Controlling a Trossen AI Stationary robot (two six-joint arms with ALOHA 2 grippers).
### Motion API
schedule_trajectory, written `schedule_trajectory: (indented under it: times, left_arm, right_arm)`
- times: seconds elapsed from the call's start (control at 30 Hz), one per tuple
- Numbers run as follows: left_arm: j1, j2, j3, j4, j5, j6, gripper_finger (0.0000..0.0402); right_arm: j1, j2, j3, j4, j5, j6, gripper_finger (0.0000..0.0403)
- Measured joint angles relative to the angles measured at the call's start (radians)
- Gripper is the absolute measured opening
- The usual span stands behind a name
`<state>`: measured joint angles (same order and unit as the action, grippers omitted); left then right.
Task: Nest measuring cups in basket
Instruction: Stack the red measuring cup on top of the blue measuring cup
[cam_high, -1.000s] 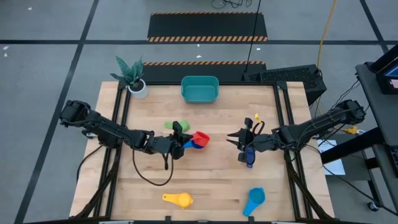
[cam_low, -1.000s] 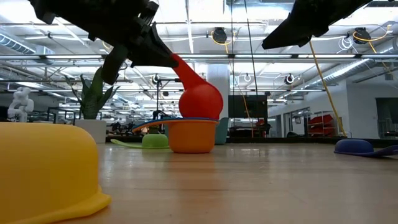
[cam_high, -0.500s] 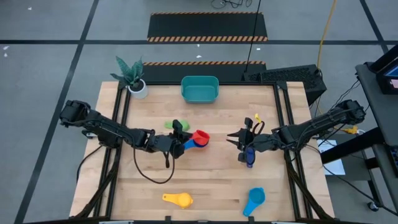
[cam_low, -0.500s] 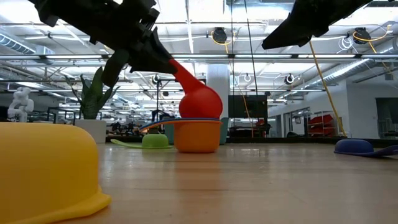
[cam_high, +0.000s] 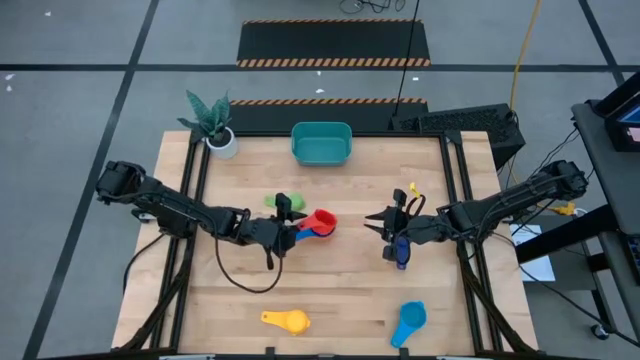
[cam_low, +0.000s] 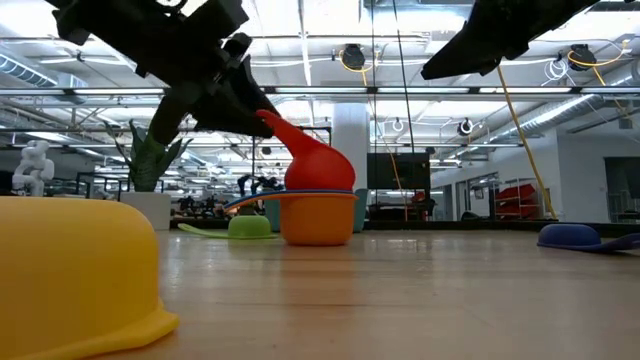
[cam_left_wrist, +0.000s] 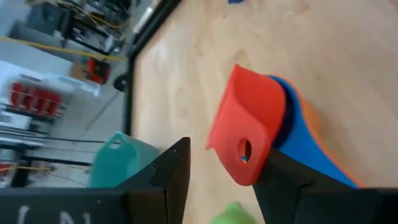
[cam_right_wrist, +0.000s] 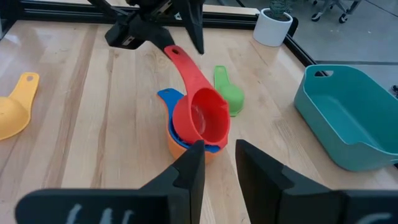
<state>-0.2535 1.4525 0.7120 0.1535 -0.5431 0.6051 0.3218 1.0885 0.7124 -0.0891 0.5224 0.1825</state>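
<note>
**Red cup sits in the stack, my fingers apart around its handle**

Wooden table (cam_high: 330, 290) under me, with the teal basket (cam_high: 321, 143) at its far edge as my landmark. My left gripper (cam_high: 284, 236) hovers well on the near side of the basket, its fingers (cam_left_wrist: 168, 180) parted on either side of the red cup's (cam_right_wrist: 200, 116) handle, not pinching it. That cup rests in the blue cup (cam_right_wrist: 166, 98), itself in the orange cup (cam_low: 318, 220). A green cup (cam_right_wrist: 227, 91) lies between stack and basket. My right gripper (cam_high: 386, 222) waits off to the side; it holds nothing.
</note>
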Motion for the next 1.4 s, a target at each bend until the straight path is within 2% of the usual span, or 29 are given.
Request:
schedule_trajectory:
  times: [0.3, 0.7, 1.1, 1.3, 1.4]
  left_arm:
    - [0.008, 0.0, 0.0, -0.088, 0.099, -0.207, 0.0161]
    - [0.011, 0.0, 0.0, -0.257, 0.102, -0.424, 0.0161]
    - [0.011, 0.0, 0.0, -0.356, 0.089, -0.537, 0.0161]
    - [0.011, 0.0, 0.0, -0.366, 0.088, -0.627, 0.0161]
    - [0.011, 0.0, 0.0, -0.347, 0.088, -0.737, 0.0161]
  right_arm:
    - [0.0, 0.0, 0.0, 0.0, 0.0, 0.0, 0.0084]
    - [0.0, 0.0, 0.0, 0.0, 0.0, 0.006, 0.0084]
    - [0.0, 0.0, 0.0, 0.0, 0.0, 0.007, 0.0084]
    - [0.0, 0.0, 0.0, 0.0, -0.001, 0.008, 0.0084]
    - [0.0, 0.0, 0.0, 0.0, -0.003, 0.015, 0.0084]
